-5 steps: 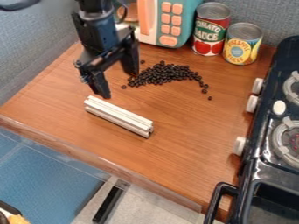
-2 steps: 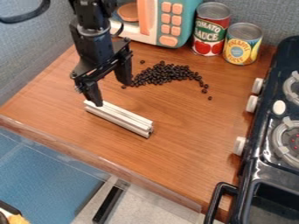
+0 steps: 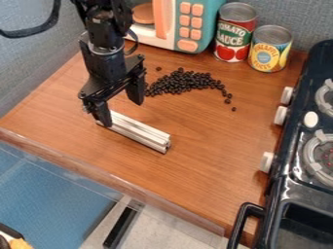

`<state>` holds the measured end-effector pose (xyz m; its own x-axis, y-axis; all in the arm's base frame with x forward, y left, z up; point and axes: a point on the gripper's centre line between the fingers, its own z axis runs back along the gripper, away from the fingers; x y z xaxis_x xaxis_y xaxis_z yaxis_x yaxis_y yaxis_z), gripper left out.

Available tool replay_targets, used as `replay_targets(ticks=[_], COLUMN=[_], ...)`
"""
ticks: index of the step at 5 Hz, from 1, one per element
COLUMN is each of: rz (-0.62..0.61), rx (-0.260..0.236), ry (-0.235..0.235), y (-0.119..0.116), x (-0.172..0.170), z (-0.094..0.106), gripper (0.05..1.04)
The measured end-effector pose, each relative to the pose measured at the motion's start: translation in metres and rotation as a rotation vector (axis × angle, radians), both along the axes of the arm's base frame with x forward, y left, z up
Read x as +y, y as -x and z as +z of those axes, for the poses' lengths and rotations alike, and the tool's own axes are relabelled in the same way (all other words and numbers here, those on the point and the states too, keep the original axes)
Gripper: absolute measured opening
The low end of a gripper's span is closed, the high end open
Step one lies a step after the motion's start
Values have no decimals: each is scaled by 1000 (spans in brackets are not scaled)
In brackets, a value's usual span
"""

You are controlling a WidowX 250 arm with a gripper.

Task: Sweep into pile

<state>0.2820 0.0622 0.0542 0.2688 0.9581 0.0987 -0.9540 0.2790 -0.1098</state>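
Change: I've brought the end effector (image 3: 121, 113) down-frame, from between bar and beans to over the far-left end of the pale grooved bar (image 3: 139, 133). Bar and dark beans (image 3: 185, 81) haven't shifted. Reads as me lining up to grab the bar as a sweeping tool; no sweeping yet, so still the early, pre-grasp step.

End effector: fingers wide apart, nothing clamped. One finger overlaps the bar's left end in view, the other is on the bean side of it. Contact with the bar: can't tell.

Bar lies flat on the table (image 3: 214, 141), slanted, nearer the front edge than the beans. Beans: main clump by the toy microwave (image 3: 199, 24), a thin tail of strays trailing toward the stove (image 3: 296, 146).

Next, probably: straddle the bar, lower, close. Risk: gripping that far off-centre, it could pivot mid-sweep.
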Motion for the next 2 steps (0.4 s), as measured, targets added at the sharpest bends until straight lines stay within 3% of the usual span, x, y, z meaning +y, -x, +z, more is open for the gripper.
replay_targets(ticks=[2], rz=[13], rx=[20], ry=[-38], y=[2], x=[3], z=[-18], gripper=[1001])
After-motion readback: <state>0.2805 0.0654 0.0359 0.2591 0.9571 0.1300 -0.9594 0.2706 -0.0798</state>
